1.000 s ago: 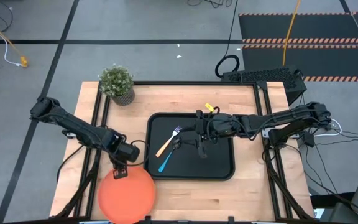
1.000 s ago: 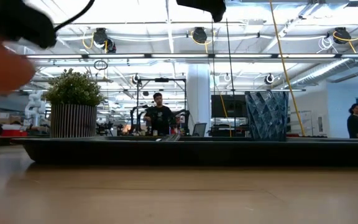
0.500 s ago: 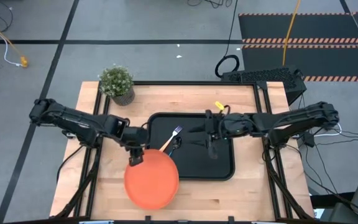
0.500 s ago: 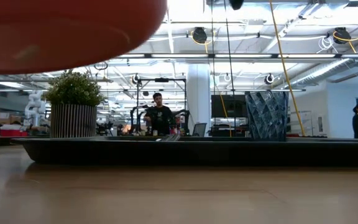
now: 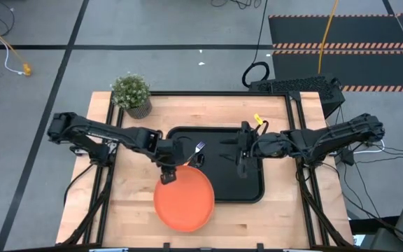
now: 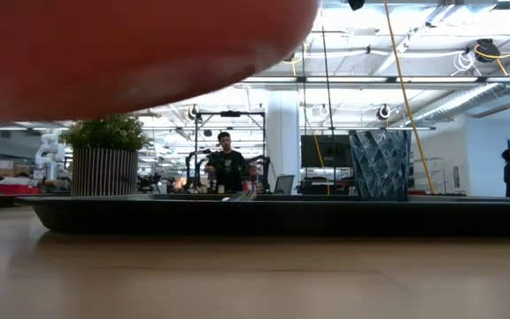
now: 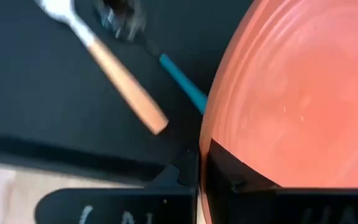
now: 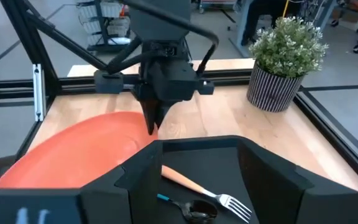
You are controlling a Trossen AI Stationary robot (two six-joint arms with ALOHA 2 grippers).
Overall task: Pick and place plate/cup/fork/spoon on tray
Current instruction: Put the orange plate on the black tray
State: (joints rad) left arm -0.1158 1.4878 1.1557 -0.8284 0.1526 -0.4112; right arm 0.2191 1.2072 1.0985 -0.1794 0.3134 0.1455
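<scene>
My left gripper [image 5: 168,175] is shut on the orange plate [image 5: 185,201], which hangs in the air over the near left corner of the black tray [image 5: 250,192] and the table beside it. The orange-handled fork [image 5: 192,157] lies on the tray. The blue-handled spoon [image 7: 166,62] lies beside it, its handle end hidden under the plate. No cup can be seen on the tray. My right gripper [image 5: 238,152] is open and empty above the tray's middle. My left gripper pinches the plate's rim [image 7: 205,146] between its two fingers, at the plate's far left edge. The fingers [image 8: 153,121] come from above, pointing down. The plate is lifted clear of table and tray, and it hangs slightly tilted.
A potted plant in a striped grey pot [image 5: 131,94] stands at the table's far left corner. Black rails run along the table's left and right sides. Bare wood [image 5: 257,224] shows near the table's near edge. People stand in the room beyond the table.
My left gripper has carried the plate from the table's near left toward the right and the tray. The plate stays lifted and now overlaps the tray's near left corner and covers part of the spoon. My right gripper has drawn back toward the table's right edge.
</scene>
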